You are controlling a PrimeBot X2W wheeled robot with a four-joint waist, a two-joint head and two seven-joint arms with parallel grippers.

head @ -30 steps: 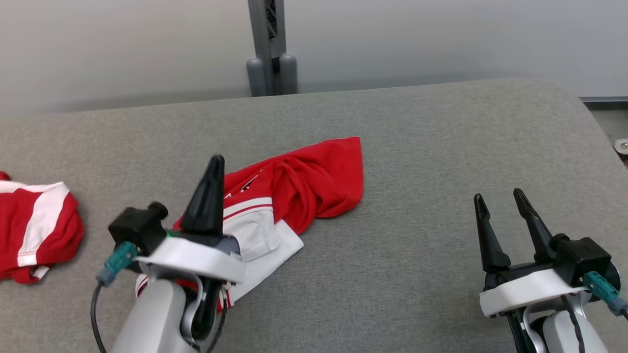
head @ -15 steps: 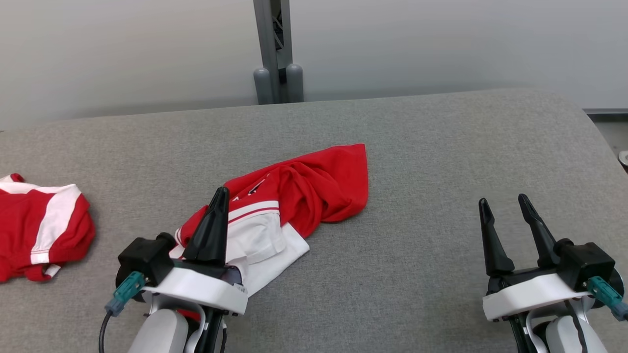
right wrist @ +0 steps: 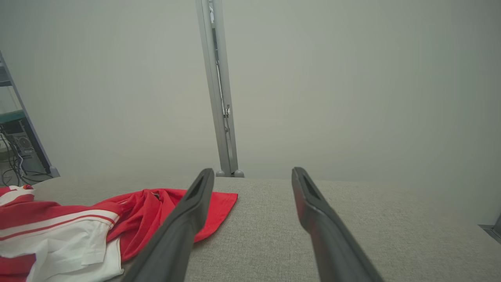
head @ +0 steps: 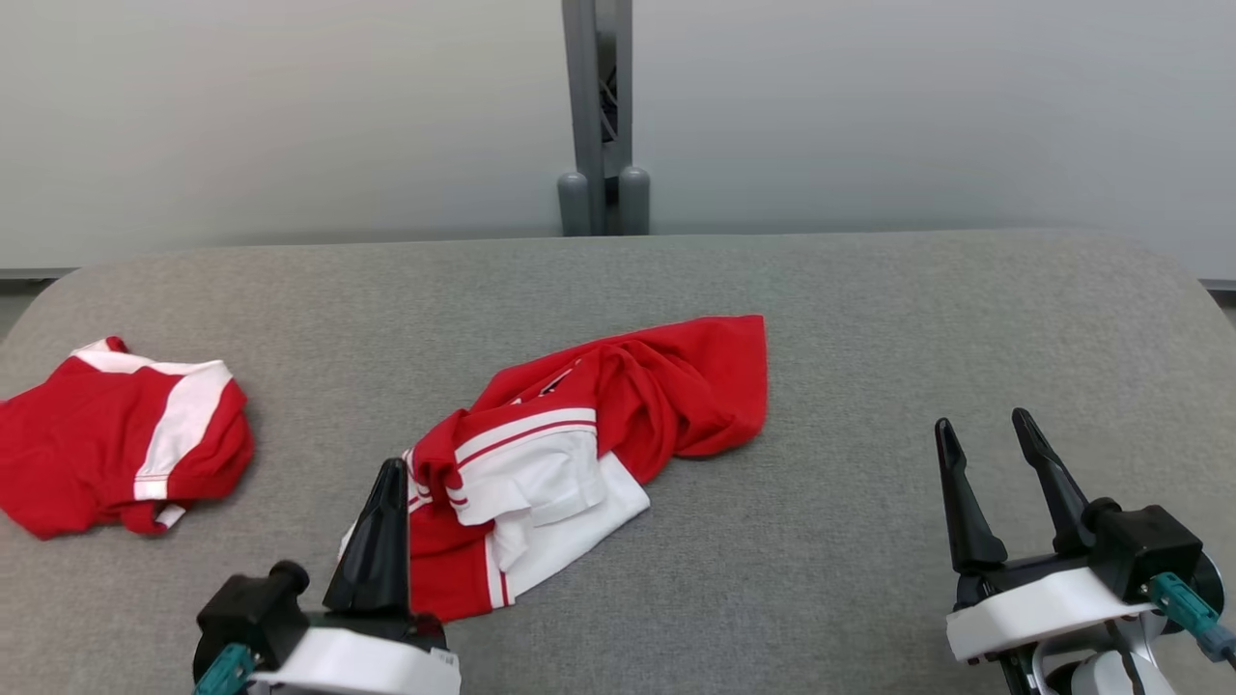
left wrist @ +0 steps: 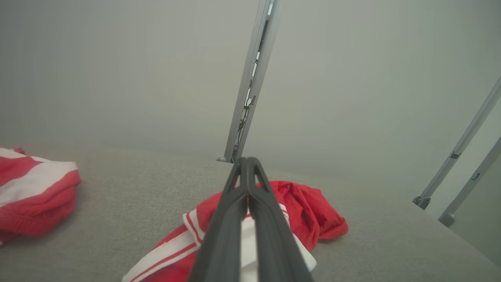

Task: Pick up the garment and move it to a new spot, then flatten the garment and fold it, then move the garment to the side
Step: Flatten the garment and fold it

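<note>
A crumpled red and white garment (head: 618,405) lies in the middle of the grey padded table (head: 869,319). My left gripper (head: 391,465) is shut with nothing seen between its fingers. Its tip stands just at the garment's near left edge. In the left wrist view the shut left gripper (left wrist: 247,160) points over the garment (left wrist: 305,199). My right gripper (head: 981,421) stands open and empty over bare table, well to the right of the garment. The right wrist view has the open right gripper (right wrist: 253,171) with the garment (right wrist: 148,211) to its left.
A second red and white garment (head: 116,444) lies bunched at the table's left end, also in the left wrist view (left wrist: 35,184). A grey post (head: 599,106) rises behind the far edge against a pale wall. A shelf with cables (right wrist: 15,137) stands off to one side.
The camera has tilted and turned, so the whole picture shifted. Relative to the garment, my shut left gripper has drawn back toward me, uncovering the white part. The right gripper has stayed open.
</note>
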